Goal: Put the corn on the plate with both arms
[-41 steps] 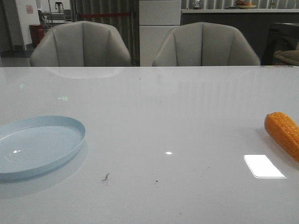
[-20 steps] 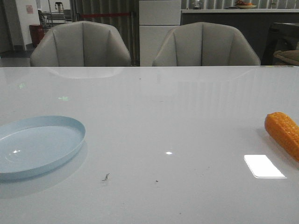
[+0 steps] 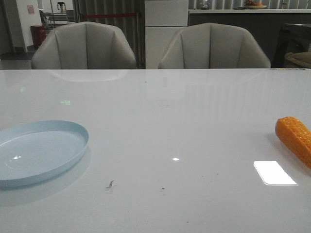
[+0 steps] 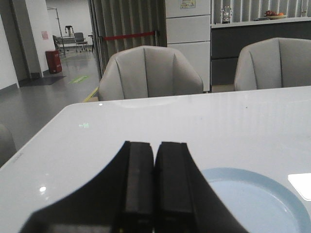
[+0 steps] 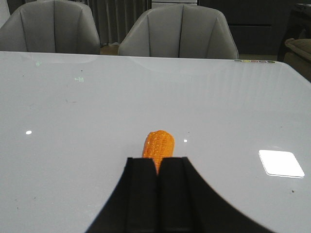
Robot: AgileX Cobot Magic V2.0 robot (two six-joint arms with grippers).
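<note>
So the corn is lying way over at the worktop's right edge, long axis running near-to-far, just ahead of the right pincer, which is closed and empty like the left pincer over by the plate.

No readable text anywhere right now: the pink notice on the far wall and the label on the white cabinet are both too blurred.

Glossy white bench, two things on it.
A pale blue plate sits at the left, an orange corn cob far right, well apart.
</note>
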